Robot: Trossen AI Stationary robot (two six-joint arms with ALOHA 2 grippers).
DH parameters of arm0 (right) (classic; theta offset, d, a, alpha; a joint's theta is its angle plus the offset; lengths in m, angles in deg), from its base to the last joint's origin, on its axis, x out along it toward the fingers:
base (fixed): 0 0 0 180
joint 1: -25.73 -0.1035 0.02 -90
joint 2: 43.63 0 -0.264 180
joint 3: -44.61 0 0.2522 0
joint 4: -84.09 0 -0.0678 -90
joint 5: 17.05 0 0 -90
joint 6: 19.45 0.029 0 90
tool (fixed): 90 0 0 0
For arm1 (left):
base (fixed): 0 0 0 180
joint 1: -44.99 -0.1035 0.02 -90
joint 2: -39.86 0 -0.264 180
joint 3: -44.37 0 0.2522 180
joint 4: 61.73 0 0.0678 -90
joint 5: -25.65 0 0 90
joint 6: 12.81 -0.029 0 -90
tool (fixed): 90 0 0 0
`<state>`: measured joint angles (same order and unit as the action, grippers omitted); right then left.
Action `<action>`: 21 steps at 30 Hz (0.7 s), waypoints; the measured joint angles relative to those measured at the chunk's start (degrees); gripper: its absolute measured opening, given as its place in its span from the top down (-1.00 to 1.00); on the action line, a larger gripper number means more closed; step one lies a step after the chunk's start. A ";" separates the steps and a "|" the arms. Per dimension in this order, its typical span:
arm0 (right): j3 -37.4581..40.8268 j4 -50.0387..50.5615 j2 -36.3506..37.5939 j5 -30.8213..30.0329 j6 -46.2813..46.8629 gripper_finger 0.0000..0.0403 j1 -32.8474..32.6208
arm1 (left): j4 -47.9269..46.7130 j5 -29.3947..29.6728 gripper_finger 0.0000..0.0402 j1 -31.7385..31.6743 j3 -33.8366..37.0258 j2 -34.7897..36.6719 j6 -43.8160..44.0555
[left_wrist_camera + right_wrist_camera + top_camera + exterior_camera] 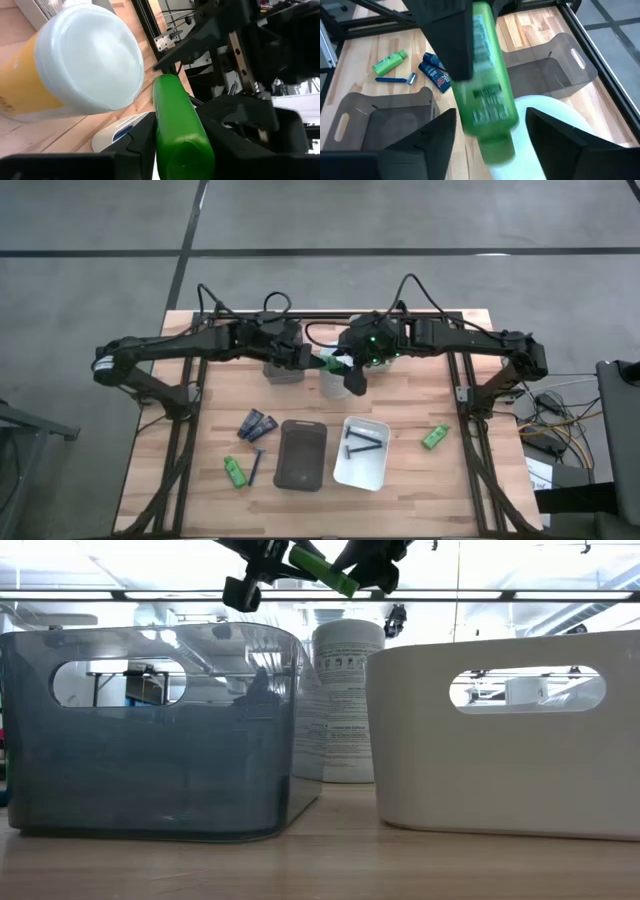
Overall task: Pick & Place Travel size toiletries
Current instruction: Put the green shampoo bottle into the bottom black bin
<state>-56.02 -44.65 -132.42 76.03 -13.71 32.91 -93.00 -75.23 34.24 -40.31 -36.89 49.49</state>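
Observation:
A bright green bottle point(330, 363) hangs in the air over the tall white cylinder point(335, 378), between my two grippers at the table's middle. My left gripper point(305, 360) is shut on it. My right gripper point(490, 132) is open; its fingers stand on either side of the bottle's cap end point(495, 150) with gaps showing. A second green bottle point(234, 470), a razor point(257, 465) and two navy tubes point(257, 423) lie on the near left of the table. A third green bottle point(435, 437) lies near right. Two dark razors lie in the white tray point(345, 470). My left gripper pinches the green bottle's body point(180, 150) between its two fingers, coming about level from the table's left. The bottle lies along the fingers and sticks out past them toward my right gripper. It is lifted clear, slightly tilted point(322, 570), above the white cylinder.
A dark grey tray point(302, 453) sits beside the white tray at the near middle. Another dark grey tray point(283, 372) stands under my left arm. In the low view the grey tray point(150, 730) and white tray point(510, 730) stand in front of the cylinder point(347, 700).

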 joint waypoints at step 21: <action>0.00 -13.75 7.61 18.91 3.74 -0.70 5.92 | 1.05 9.73 0.36 0.04 0.00 13.72 -31.46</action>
<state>-56.02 -58.41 -124.82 94.94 -9.97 38.83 -91.95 -65.50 34.29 -40.31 -23.16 18.03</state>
